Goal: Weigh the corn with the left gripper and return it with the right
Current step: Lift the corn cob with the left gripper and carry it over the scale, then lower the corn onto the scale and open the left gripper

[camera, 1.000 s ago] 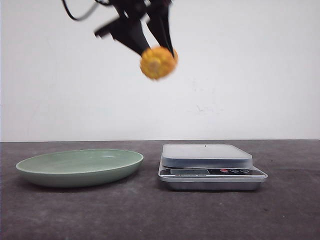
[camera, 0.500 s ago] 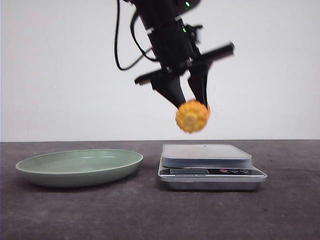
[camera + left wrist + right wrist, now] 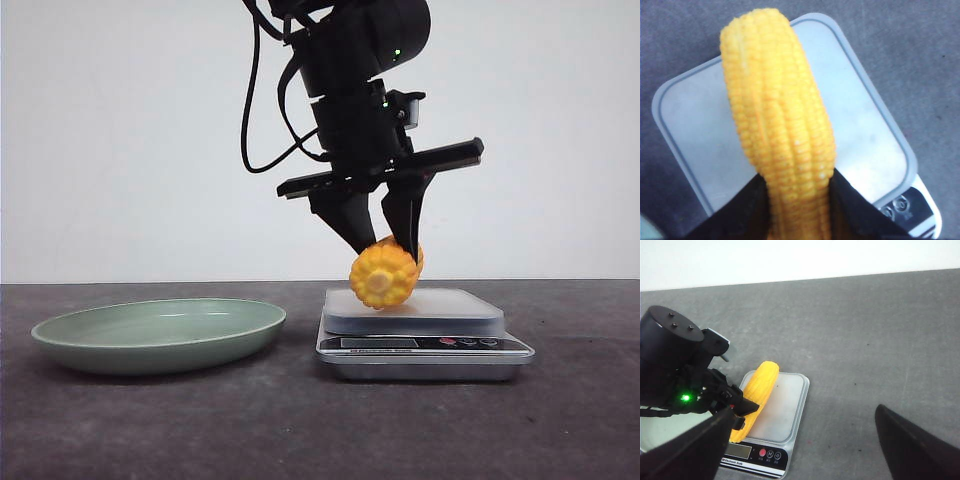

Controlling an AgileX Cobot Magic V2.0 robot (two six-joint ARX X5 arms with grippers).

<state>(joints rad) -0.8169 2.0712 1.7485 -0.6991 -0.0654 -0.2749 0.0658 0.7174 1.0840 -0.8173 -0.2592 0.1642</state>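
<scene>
Now that the left gripper (image 3: 388, 245) has dropped from above, the corn (image 3: 384, 274), clamped between its fingers, meets the scale (image 3: 470, 318). Release looks next, while the right gripper (image 3: 805, 440) waits open.

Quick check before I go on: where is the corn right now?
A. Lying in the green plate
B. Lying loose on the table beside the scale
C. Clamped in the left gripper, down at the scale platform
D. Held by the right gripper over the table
C: the left gripper is shut on the corn, low over the scale platform; the green plate holds nothing.
</scene>
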